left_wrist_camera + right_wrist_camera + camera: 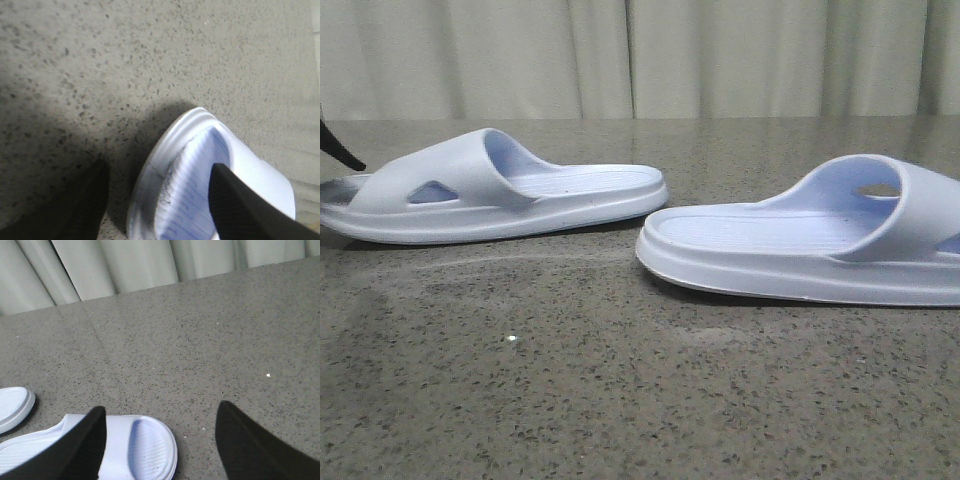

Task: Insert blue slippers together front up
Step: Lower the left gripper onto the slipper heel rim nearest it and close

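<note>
Left end effector (157,200): fingers apart, straddling one end of the left slipper (490,190) — one finger over the ribbed footbed, the other outside the rim above the table (620,400); nothing clamped yet.
Right end effector (160,440): fingers apart and empty, hovering over the right slipper (135,447), whose toe end lies between the fingers and nearer one of them.
Where the slippers lie: both flat on their soles, close together; in the front view their open heel ends face each other across the middle.
How they will likely handle: moulded foam — light, somewhat springy, stiff enough to keep shape; the smooth skin may slip under a shallow pinch.
Where to take hold: probably the thick sole edge or the wide strap, pinched deep, leaving the strap opening free so one slipper can slide into the other.
Behind: pale curtain (640,55).
</note>
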